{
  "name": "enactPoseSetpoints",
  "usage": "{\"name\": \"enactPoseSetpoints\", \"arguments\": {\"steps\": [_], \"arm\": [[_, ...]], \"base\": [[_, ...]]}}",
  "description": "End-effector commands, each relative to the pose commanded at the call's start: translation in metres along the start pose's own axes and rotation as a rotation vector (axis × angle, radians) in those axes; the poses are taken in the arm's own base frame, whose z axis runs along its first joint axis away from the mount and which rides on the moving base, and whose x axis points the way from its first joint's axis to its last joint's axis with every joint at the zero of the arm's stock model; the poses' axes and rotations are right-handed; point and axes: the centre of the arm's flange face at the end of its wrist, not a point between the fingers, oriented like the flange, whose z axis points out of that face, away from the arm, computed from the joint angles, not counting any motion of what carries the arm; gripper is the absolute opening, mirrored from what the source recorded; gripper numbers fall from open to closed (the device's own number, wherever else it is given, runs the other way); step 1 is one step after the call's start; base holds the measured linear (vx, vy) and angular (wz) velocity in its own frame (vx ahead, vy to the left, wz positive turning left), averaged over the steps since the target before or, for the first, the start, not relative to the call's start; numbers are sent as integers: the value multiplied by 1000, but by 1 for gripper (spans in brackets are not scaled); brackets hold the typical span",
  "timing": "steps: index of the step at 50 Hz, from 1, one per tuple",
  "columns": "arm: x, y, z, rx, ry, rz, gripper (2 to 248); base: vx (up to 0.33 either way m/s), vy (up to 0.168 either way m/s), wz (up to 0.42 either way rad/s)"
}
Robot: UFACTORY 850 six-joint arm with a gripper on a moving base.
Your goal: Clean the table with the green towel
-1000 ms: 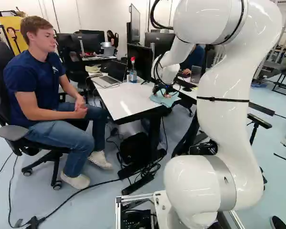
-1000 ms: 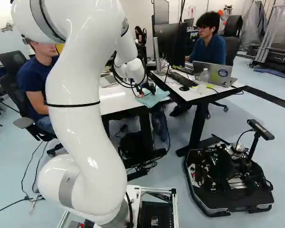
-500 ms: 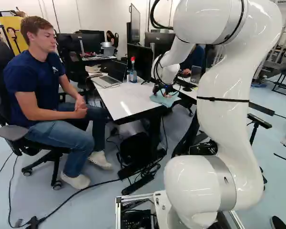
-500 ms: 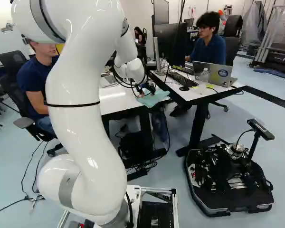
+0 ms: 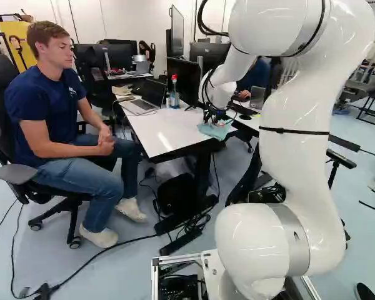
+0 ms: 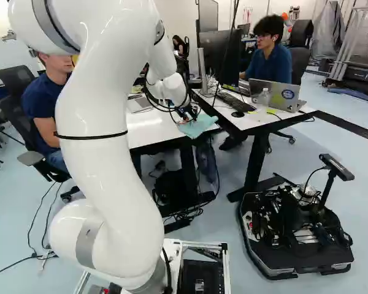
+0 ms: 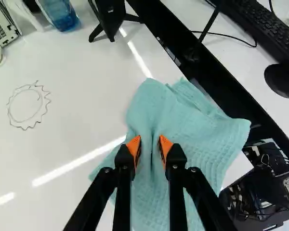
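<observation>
My jaws point(image 7: 150, 146) are clamped on the green towel point(image 7: 202, 137); counter point(image 7: 82, 106) friction beneath them could drag it loose.

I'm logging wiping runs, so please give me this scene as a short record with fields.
surface: white table
cloth: green towel, rumpled, at a corner of the table
gripper: black gripper, closed on a fold of the towel
mark: spiky drawn ring, outside the towel
also on table: open laptop, red-capped bottle
</observation>
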Motion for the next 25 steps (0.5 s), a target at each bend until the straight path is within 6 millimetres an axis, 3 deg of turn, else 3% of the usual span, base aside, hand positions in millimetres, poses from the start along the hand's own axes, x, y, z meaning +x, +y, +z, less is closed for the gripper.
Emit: {"name": "enactPoseSetpoints", "arguments": {"steps": [2,3,7,8,25], "arm": [[1,0,-2,0,4,0,81],[2,0,-4,0,6,0,68],[3,0,-7,0,12,0,68],[3,0,-8,0,13,0,56],[4,0,-9,0,16,0,32]], "base": [[0,0,0],[0,0,0],[0,0,0],[0,0,0],[0,0,0]]}}
